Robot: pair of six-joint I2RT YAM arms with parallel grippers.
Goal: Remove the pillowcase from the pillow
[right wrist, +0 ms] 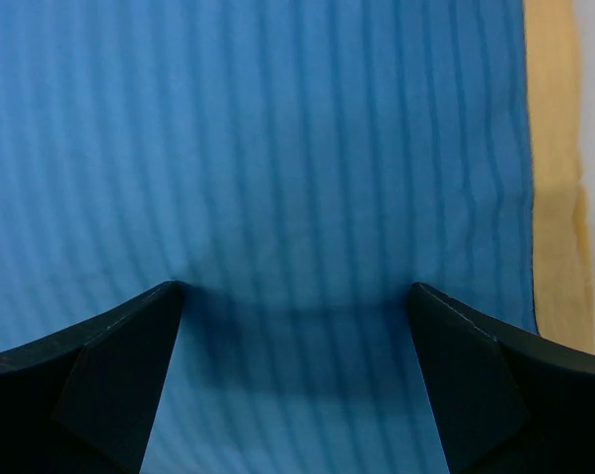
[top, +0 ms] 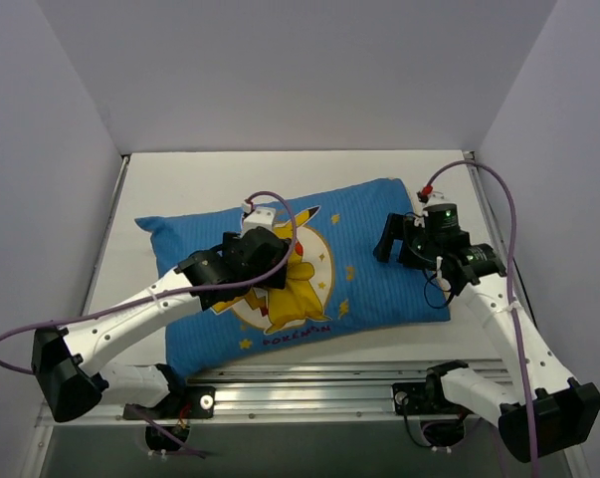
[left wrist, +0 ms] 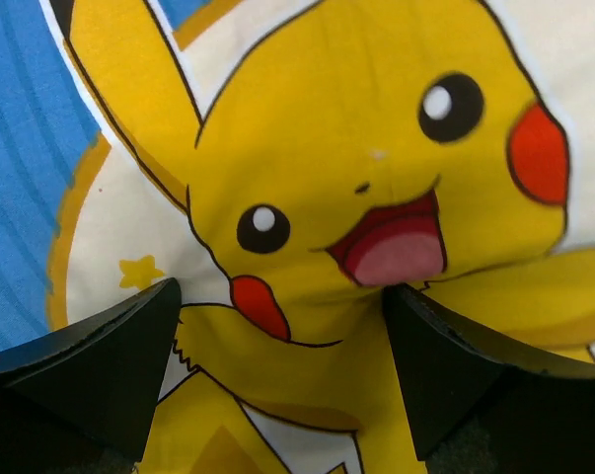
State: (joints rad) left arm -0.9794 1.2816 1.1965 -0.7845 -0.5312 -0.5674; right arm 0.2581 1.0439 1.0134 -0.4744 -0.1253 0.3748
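This looks like a robotics lab bench set up as a test cell. A plain white table (top: 230, 179) is boxed in by bare pale walls (top: 300, 70) at the back and on both sides, like a purpose-built enclosure. Along its near edge runs a slotted aluminium rail (top: 309, 378), with two white and black robot arms bolted there, the left arm (top: 130, 324) and the right arm (top: 513, 329). Loose purple cables (top: 503, 199) loop from them. The cartoon pillowcase (top: 369, 249) is the homely thing here.
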